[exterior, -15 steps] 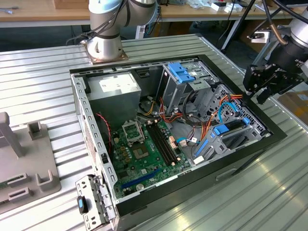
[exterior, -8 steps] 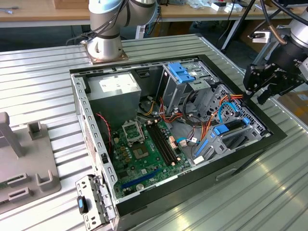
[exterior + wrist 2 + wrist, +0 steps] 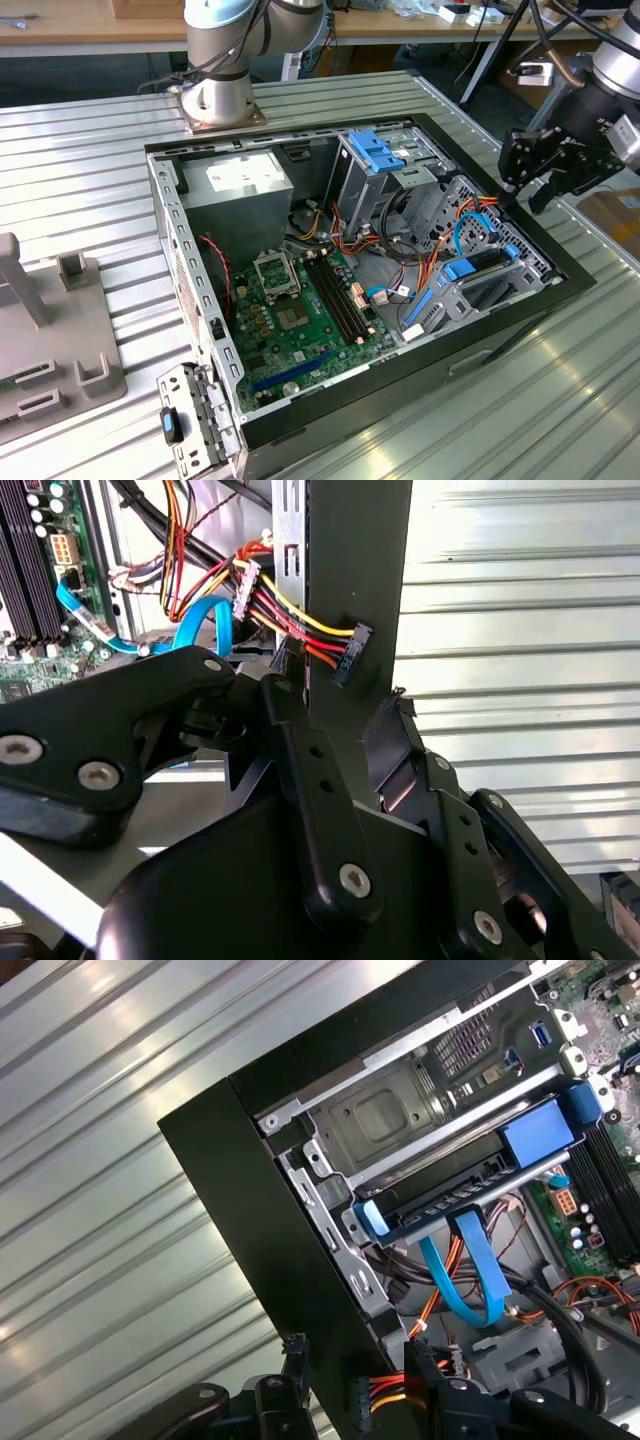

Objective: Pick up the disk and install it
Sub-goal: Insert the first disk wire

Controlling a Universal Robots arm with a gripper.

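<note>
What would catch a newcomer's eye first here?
The open PC case on the ribbed table, its green board and coloured cables bare. At the exterior view's right, the black pincer hangs open over the case's rim, near blue drive carriers.

Lying on the table (image 3: 100, 150): computer case (image 3: 400, 368), arm base (image 3: 222, 100) just behind, fixture block (image 3: 60, 350) at the exterior view's left. Inside: motherboard (image 3: 300, 310), power supply (image 3: 240, 190) nearer the base. Over the case's wall: gripper (image 3: 522, 198).
</note>
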